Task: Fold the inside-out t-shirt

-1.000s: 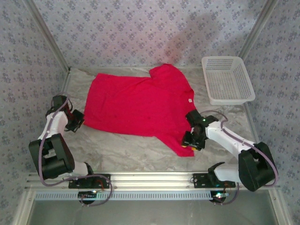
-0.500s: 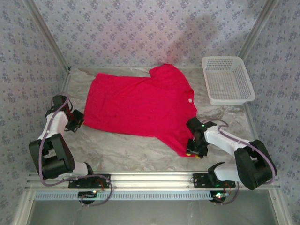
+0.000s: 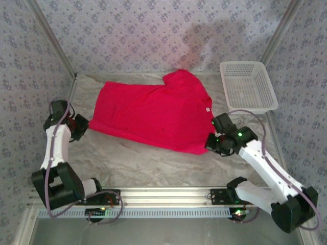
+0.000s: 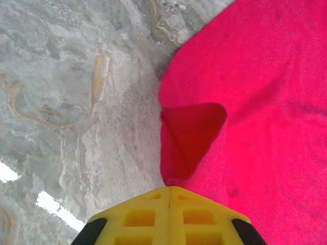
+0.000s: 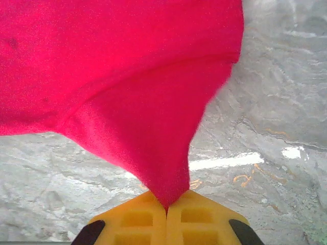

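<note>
The inside-out t-shirt point(image 3: 148, 115) is bright red and lies spread across the middle of the table, its small white tag point(image 3: 207, 108) at the right. My left gripper point(image 3: 83, 125) is at the shirt's near-left corner. In the left wrist view its yellow fingers point(image 4: 143, 217) are shut on the t-shirt's point(image 4: 245, 102) edge, which curls up just ahead of them. My right gripper point(image 3: 210, 144) holds the near-right part of the shirt. In the right wrist view the t-shirt point(image 5: 127, 76) hangs in a taut cone from the shut right gripper point(image 5: 166, 204), raised off the table.
A white plastic basket point(image 3: 248, 87) stands at the back right corner. The table point(image 3: 153, 166) is covered with a wrinkled grey marbled sheet, bare along the near side. Patterned walls close in the back and both sides.
My right gripper has shut on the near sleeve and lifted it up and to the right, drawing the cloth taut. The left arm has risen slightly with the shirt's corner.
</note>
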Controlling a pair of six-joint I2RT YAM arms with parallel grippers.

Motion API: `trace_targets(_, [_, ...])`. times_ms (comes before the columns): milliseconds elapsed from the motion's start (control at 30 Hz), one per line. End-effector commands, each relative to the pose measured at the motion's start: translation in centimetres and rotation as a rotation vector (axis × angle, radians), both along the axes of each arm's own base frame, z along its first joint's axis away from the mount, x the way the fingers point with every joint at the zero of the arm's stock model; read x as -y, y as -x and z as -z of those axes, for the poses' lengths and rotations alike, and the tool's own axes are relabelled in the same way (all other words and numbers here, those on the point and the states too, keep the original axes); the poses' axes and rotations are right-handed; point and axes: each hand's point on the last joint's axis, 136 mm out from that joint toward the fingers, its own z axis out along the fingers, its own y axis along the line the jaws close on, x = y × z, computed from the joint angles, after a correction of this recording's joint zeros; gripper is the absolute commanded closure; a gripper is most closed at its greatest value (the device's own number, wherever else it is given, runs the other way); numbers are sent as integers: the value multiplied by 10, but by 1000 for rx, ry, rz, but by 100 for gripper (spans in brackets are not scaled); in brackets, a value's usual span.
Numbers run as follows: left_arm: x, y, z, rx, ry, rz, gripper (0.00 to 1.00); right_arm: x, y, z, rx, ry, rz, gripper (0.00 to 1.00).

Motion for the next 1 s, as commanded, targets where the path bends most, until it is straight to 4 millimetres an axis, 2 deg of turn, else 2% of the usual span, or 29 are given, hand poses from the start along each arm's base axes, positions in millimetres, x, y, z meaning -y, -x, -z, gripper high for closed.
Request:
trace_targets(0, [10,27,-6,-22,2,31,100,14,37,30,-163,38,36,100])
trace_targets(100, [18,51,-4,-29,0,42,100,7,53,41,-224,0,35,100])
trace_targets(267, [34,81,15,-26,44,25,100,10,62,38,-240,3,40,100])
trace_targets(367, [36,81,23,-8,54,10,100,5,52,41,-235,-4,26,100])
trace_targets(467, [33,66,24,15,62,4,100,2,44,47,-248,15,1,100])
trace_targets(500, [33,57,25,24,70,14,100,2,45,50,-262,22,-5,95])
trace_targets(533, [32,47,24,22,75,23,100,3,44,50,-269,32,-13,74])
trace_targets(567, [32,37,23,20,75,34,100,5,43,48,-262,49,-27,58])
trace_targets(600, [33,24,21,20,75,45,100,8,34,41,-223,74,-26,47])
trace_targets(633, [36,5,16,37,70,65,100,10,28,32,-189,85,-12,39])
trace_targets(667, [41,-12,11,52,61,84,100,7,22,24,-167,69,5,37])
trace_targets(700, [48,-34,5,68,43,110,100,2,6,12,-109,46,15,33])
trace_targets(767, [63,-81,-6,101,-3,166,100,-14,-37,-6,2,-20,35,33])
trace_targets(833, [78,-134,-8,108,-10,217,100,-33,-91,-18,79,-46,37,34])
trace_targets(900, [85,-182,1,100,-17,247,100,-53,-145,-19,134,-49,24,36])
trace_targets(967, [89,-225,17,85,2,277,100,-69,-200,-7,166,-61,0,42])
